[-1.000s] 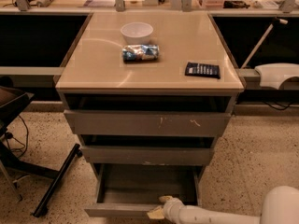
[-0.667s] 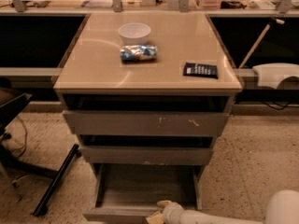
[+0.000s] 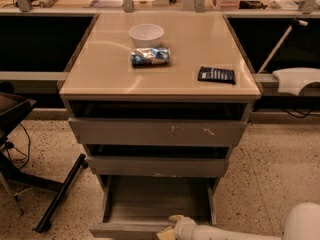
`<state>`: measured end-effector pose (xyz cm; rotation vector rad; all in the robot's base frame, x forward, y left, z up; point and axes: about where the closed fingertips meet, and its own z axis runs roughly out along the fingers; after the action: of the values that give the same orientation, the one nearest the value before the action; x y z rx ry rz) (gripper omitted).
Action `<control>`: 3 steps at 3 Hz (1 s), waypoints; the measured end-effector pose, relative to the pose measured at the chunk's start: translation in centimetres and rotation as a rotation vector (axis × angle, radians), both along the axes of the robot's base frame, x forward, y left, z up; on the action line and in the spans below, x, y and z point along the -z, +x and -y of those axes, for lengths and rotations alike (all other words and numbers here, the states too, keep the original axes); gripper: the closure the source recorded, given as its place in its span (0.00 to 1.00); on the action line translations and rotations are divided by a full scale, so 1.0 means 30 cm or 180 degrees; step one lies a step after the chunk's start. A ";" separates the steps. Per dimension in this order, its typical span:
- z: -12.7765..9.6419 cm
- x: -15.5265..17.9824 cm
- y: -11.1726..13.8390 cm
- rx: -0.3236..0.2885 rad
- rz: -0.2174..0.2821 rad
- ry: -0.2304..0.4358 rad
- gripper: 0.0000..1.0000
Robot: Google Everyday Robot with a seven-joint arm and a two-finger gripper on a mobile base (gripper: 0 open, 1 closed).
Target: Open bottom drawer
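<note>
The bottom drawer (image 3: 150,204) stands pulled well out from the cabinet, its shallow grey-brown tray open to view and its plain grey front panel (image 3: 125,230) at the frame's bottom edge. My gripper (image 3: 170,227) sits at that front panel, right of its middle, at the end of my white arm (image 3: 240,231) that comes in from the bottom right. Above it are the mid-sized drawer front (image 3: 157,166) and the widest front (image 3: 157,132) with white scratch marks, both slightly out.
On the beige cabinet top (image 3: 100,69) stand a white bowl (image 3: 146,34), a silver-and-blue can on its side and a dark packet (image 3: 216,75). A black chair base (image 3: 60,194) lies on the speckled floor to the left. A white object (image 3: 295,79) juts in at right.
The bottom drawer has slid further out toward the camera. My gripper has moved with its front panel, lower in the frame.
</note>
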<state>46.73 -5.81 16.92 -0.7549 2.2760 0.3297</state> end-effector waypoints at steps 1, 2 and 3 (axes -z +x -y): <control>0.000 0.000 0.000 0.0000 0.0000 0.0000 0.58; 0.000 0.000 0.000 0.0000 0.0000 0.0000 0.34; 0.000 0.000 0.000 0.0000 0.0000 0.0000 0.11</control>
<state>46.73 -5.81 16.92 -0.7550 2.2760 0.3298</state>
